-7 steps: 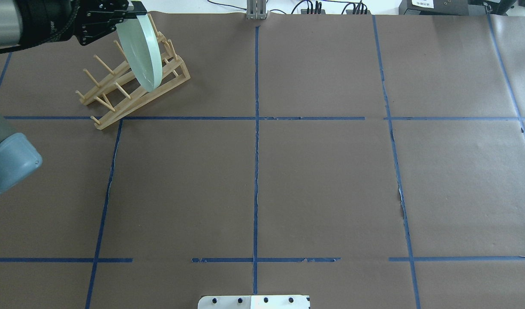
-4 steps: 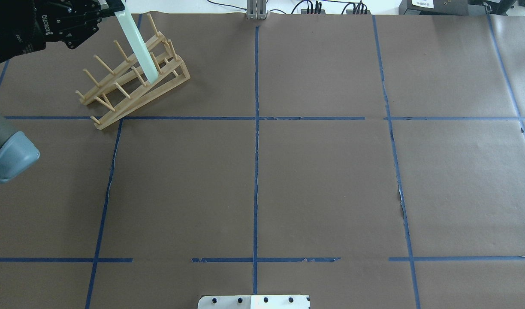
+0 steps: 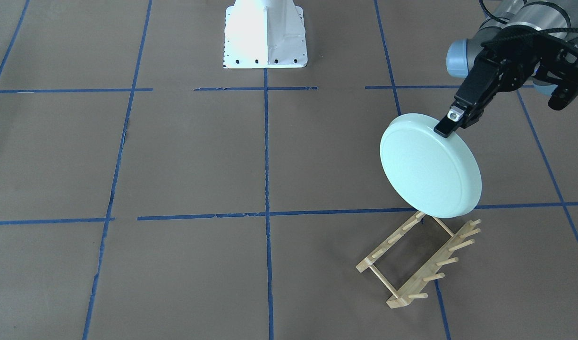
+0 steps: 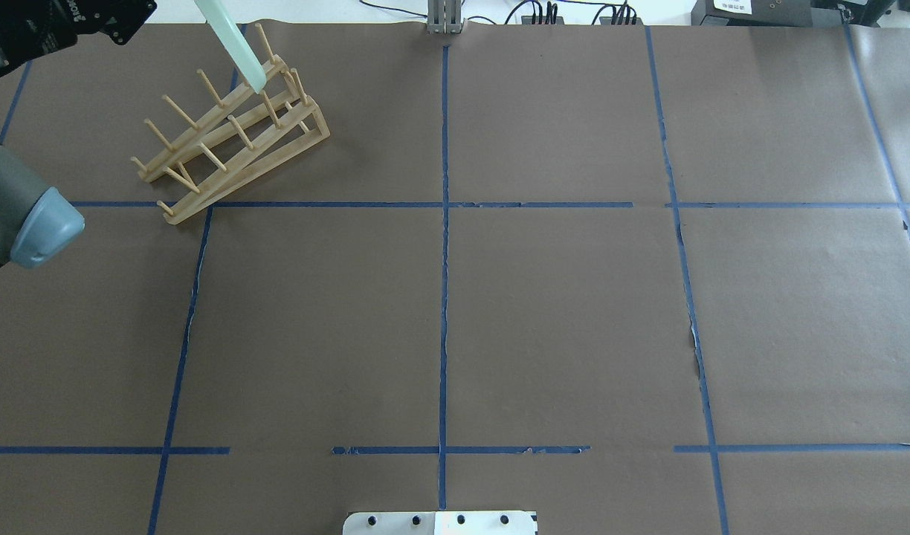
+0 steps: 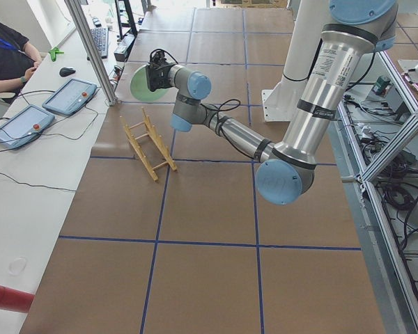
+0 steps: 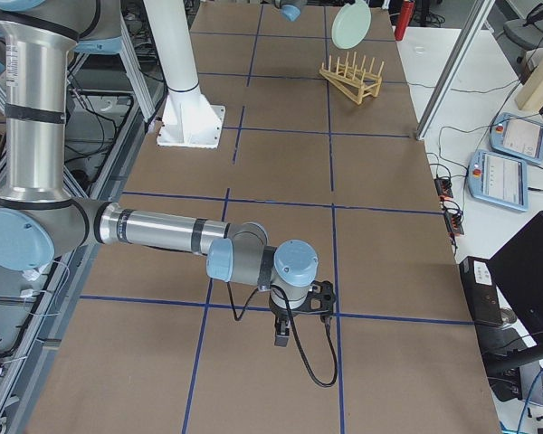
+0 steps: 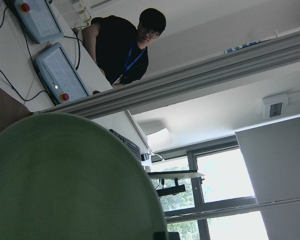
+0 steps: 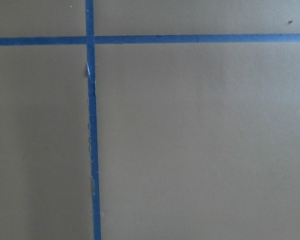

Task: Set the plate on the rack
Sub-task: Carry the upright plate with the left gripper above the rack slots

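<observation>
My left gripper [image 3: 452,123] is shut on the upper rim of the plate [image 3: 428,167], a round pale mint-green plate held on edge in the air. The plate hangs just above the rack [image 3: 419,259], a small light wooden rack with upright pegs. In the overhead view the plate [image 4: 236,41] shows edge-on, its lower edge over the rack [image 4: 232,137]. The left wrist view shows the plate [image 7: 65,185] filling the lower left. My right gripper [image 6: 283,336] hangs low over the table far from the rack. I cannot tell whether it is open or shut.
The robot's white base [image 3: 264,38] stands at mid table. An operator [image 5: 7,59] sits past the table's far edge, with two tablets [image 5: 70,96] and an aluminium post [image 5: 90,52] close to the rack. Blue tape lines cross the brown table cover.
The left gripper has moved away from the base, out of the overhead view's top edge. The plate turned from slanted to edge-on, and its lower edge moved from mid rack to the far pegs.
</observation>
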Tool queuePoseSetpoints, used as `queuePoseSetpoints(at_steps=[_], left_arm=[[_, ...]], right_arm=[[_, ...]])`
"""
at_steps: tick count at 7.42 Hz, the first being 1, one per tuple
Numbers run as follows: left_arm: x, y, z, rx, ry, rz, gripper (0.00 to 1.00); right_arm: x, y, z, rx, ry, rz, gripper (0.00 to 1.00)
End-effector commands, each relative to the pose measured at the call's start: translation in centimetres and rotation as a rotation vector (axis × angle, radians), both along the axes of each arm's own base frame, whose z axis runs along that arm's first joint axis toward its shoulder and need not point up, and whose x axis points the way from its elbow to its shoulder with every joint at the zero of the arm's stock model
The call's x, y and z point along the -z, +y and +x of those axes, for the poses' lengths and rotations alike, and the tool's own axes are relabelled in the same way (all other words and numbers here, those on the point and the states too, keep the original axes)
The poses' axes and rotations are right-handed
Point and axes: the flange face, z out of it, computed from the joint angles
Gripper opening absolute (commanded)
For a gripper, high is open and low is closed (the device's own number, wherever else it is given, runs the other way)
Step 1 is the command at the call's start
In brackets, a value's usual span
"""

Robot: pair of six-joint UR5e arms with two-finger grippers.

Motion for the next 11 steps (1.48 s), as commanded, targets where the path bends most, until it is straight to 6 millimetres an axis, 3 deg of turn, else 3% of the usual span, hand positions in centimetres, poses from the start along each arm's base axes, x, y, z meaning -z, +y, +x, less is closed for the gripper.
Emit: queuePoseSetpoints(at_steps=[1, 4, 7, 11], left_arm=[[-1.0, -4.2, 1.4, 0.035, -0.016, -0.055, 0.0], [-2.5, -7.2, 3.1, 0.043, -0.043, -0.106, 0.0], [-3.0, -8.4, 4.0, 0.047, -0.055, -0.124, 0.0], [-4.2, -8.2, 4.7, 0.045, -0.074, -0.085, 0.0]], right_arm=[[0.0, 0.0, 0.0, 0.0, 0.0, 0.0, 1.0], [0.0, 0.0, 0.1, -0.001, 0.0, 0.0, 1.0], [0.0, 0.0, 0.1, 0.0, 0.0, 0.001, 1.0], [0.0, 0.0, 0.0, 0.0, 0.0, 0.0, 1.0]])
